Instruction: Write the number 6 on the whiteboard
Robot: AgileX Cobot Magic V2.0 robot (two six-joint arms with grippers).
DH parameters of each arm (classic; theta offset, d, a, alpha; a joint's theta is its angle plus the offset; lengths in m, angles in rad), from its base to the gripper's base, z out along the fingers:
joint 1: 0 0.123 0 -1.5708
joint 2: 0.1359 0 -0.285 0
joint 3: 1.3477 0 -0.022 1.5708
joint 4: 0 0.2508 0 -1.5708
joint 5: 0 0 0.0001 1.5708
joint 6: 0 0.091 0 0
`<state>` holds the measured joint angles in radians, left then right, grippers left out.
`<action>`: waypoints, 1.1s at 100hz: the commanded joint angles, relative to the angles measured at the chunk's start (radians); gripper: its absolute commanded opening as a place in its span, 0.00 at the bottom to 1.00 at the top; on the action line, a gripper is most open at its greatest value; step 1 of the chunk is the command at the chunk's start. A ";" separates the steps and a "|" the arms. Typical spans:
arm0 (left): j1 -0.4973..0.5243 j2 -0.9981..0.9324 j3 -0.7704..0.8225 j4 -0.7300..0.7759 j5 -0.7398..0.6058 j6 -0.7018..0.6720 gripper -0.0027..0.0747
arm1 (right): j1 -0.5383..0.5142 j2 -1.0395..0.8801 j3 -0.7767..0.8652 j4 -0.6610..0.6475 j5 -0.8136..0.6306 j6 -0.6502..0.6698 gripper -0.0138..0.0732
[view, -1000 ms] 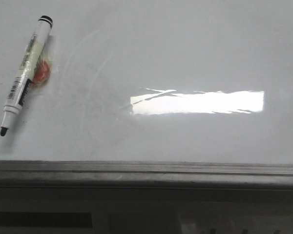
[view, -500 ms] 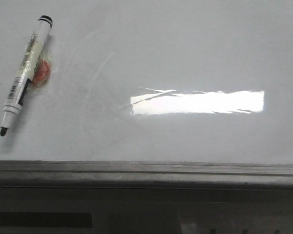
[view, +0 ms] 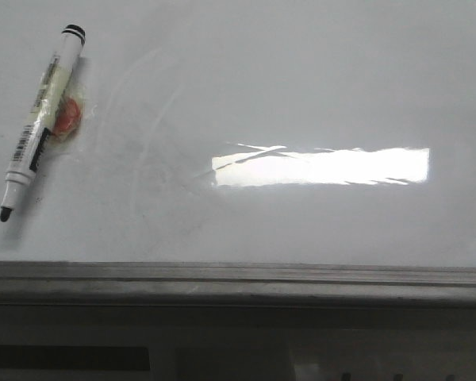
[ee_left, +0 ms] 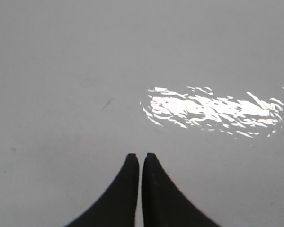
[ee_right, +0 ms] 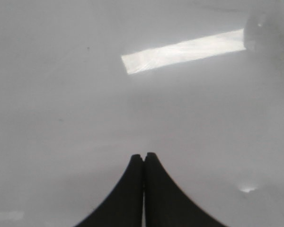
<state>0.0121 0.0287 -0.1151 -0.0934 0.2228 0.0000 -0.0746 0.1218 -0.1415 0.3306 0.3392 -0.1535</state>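
Where the glossy whiteboard (view: pixel 317 87) fills the front view, its white surface carries faint curved smears, a bright rectangular glare and a dull grey rail along the lower edge. A marker (view: pixel 41 121) lies at upper left, long axis steeply slanted, black tip toward lower left, uncapped. Each wrist view shows a gripper, left (ee_left: pixel 140 158) and right (ee_right: pixel 144 157), dark tapered fingers pressed together, empty, above bare board.

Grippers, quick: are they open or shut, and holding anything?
Left gripper: shut, holding nothing.
Right gripper: shut, holding nothing.
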 commanded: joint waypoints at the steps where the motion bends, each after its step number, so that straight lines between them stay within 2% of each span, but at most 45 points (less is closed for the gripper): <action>1: -0.003 0.053 -0.068 -0.005 -0.047 0.053 0.01 | -0.005 0.080 -0.073 -0.008 -0.022 -0.034 0.09; 10: -0.003 0.092 -0.091 -0.005 -0.043 0.053 0.01 | -0.005 0.133 -0.106 -0.008 0.010 -0.034 0.09; 20: -0.003 0.130 -0.122 -0.005 0.020 0.055 0.01 | -0.005 0.169 -0.112 -0.008 0.008 -0.034 0.09; 27: -0.003 0.153 -0.129 -0.005 0.034 0.055 0.05 | -0.005 0.181 -0.112 -0.008 0.005 -0.034 0.09; 32: -0.003 0.167 -0.129 -0.009 0.029 0.055 0.14 | -0.005 0.181 -0.112 -0.008 0.001 -0.034 0.09; 42: -0.003 0.186 -0.127 -0.023 0.008 0.055 0.43 | -0.005 0.181 -0.112 -0.008 -0.005 -0.034 0.09; 47: -0.003 0.196 -0.116 -0.024 -0.028 0.055 0.54 | -0.005 0.181 -0.112 -0.008 -0.007 -0.034 0.09; 54: -0.003 0.209 -0.090 -0.043 -0.132 0.047 0.62 | -0.005 0.181 -0.112 -0.008 -0.017 -0.034 0.09; 60: -0.003 0.216 -0.066 -0.105 -0.238 0.047 0.62 | -0.005 0.181 -0.112 -0.008 -0.020 -0.034 0.09; 67: -0.003 0.228 -0.062 -0.138 -0.285 0.047 0.61 | -0.005 0.181 -0.112 -0.008 -0.020 -0.034 0.09; 87: -0.019 0.289 -0.075 -0.038 -0.348 0.058 0.61 | -0.005 0.181 -0.112 -0.008 -0.027 -0.034 0.09; 97: -0.090 0.332 -0.105 0.020 -0.352 0.058 0.61 | -0.005 0.181 -0.112 -0.008 -0.033 -0.034 0.09; 110: -0.256 0.399 -0.137 0.067 -0.377 0.055 0.60 | -0.005 0.181 -0.112 -0.008 -0.049 -0.034 0.09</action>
<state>-0.1567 0.3804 -0.2028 -0.0514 -0.0493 0.0558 -0.0746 0.2864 -0.2157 0.3269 0.3765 -0.1767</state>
